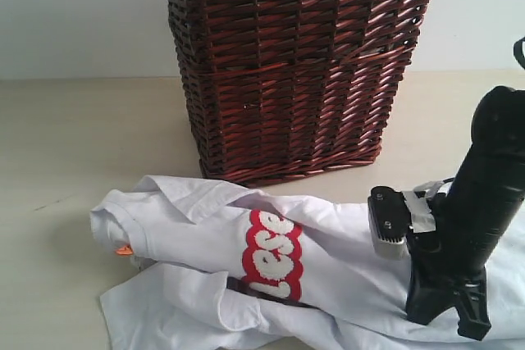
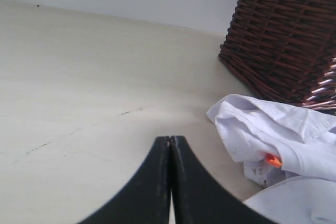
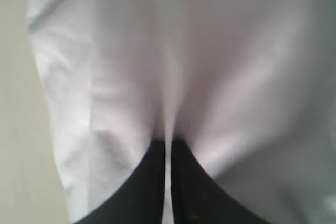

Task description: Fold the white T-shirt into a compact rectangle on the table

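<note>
The white T-shirt (image 1: 344,260) lies crumpled on the bench (image 1: 57,137), just in front of the dark wicker basket (image 1: 295,71). It is bunched and twisted rather than spread flat.

On the left, the left tool (image 2: 170,139) hovers over bare bench with its jaws pressed together and nothing between them. It is near the collar end of the shirt, where the orange tag (image 1: 124,249) shows. In the middle, the red-outlined lettering (image 1: 271,256) is wrinkled and partly tucked under a fold. On the right, the right tool (image 3: 168,142) is closed on the shirt's body. Cloth puckers into its tips, so it appears to be pinching a fold.

The step in hand looks like straightening the garment before any fold is made. Next, the left tool would need to open and take the collar-side edge, so both arms can draw the shirt flat.
</note>
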Tool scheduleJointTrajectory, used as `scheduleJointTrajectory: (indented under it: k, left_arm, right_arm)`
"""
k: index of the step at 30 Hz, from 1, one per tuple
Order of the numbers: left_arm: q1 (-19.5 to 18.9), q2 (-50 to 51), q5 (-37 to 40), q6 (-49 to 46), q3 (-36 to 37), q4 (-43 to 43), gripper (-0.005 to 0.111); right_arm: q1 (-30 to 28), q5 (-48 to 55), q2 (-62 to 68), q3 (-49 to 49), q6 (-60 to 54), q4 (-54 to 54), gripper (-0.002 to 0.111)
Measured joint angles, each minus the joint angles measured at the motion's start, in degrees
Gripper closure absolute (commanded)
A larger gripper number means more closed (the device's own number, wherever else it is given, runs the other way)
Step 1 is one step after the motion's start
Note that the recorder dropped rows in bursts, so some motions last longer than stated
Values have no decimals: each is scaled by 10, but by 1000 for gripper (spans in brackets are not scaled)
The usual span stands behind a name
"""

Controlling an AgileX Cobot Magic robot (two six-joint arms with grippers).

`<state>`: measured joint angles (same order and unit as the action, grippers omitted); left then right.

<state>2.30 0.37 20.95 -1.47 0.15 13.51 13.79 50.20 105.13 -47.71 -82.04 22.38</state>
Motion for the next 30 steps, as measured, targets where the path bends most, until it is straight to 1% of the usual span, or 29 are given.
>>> scheduleJointTrajectory:
  k: [3, 7, 10, 13, 15, 16, 18, 22, 27, 30]
  left_arm:
    - [0, 0, 0, 0, 0, 0, 107]
    - [0, 0, 0, 0, 0, 0, 107]
    - [0, 0, 0, 0, 0, 0, 107]
    - [0, 0, 0, 0, 0, 0, 107]
    - [0, 0, 0, 0, 0, 0, 107]
    - [0, 0, 0, 0, 0, 0, 107]
    - [0, 0, 0, 0, 0, 0, 107]
    - [0, 0, 0, 0, 0, 0, 107]
    - [0, 0, 0, 0, 0, 0, 107]
    - [0, 0, 0, 0, 0, 0, 107]
  right_arm:
    - [11, -47, -41, -1, 2, 1, 103]
    - [13, -158, -126, -9, -6, 48, 103]
    - [13, -243, -170, -12, -53, 156, 103]
    - [13, -294, -179, -12, -206, 337, 103]
    - [13, -297, -168, -12, -302, 447, 103]
    - [13, -290, -160, -13, -332, 491, 103]
    - [13, -271, -137, -19, -364, 535, 103]
    - [13, -235, -90, -47, -380, 575, 103]
    - [14, -239, -39, -105, -380, 614, 103]
    - [14, -239, -15, -135, -380, 658, 103]
